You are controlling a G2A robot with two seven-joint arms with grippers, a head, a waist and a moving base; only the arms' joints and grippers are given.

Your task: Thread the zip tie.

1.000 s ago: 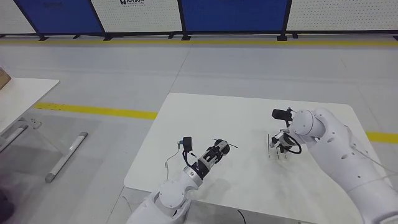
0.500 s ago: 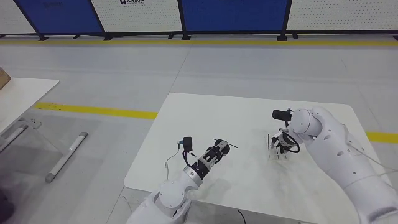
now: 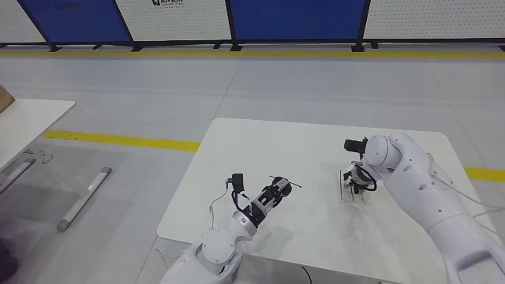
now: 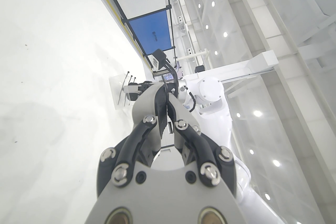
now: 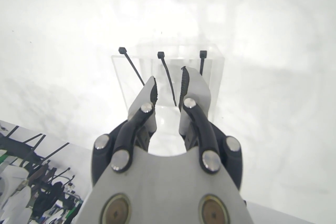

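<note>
A clear stand (image 5: 216,70) on the white table (image 3: 260,138) holds three black zip ties lying flat, heads toward the back. My right gripper (image 5: 168,74) is open at the stand, one finger on each side of the middle zip tie (image 5: 164,66). The left tie (image 5: 130,63) and right tie (image 5: 202,59) lie outside the fingers. From above, the right gripper (image 3: 357,181) sits against the stand (image 3: 346,189). My left gripper (image 3: 281,188) rests near the table's front, shut on another zip tie (image 3: 290,180). In its wrist view that zip tie (image 4: 171,75) curves up out of the closed fingertips.
The table's edge runs close by the left arm at the front. A second table (image 3: 24,122) stands apart at far left. Blue and white panels (image 3: 296,4) line the back of the room.
The right arm has eased slightly toward the stand. The left arm and its zip tie have not moved.
</note>
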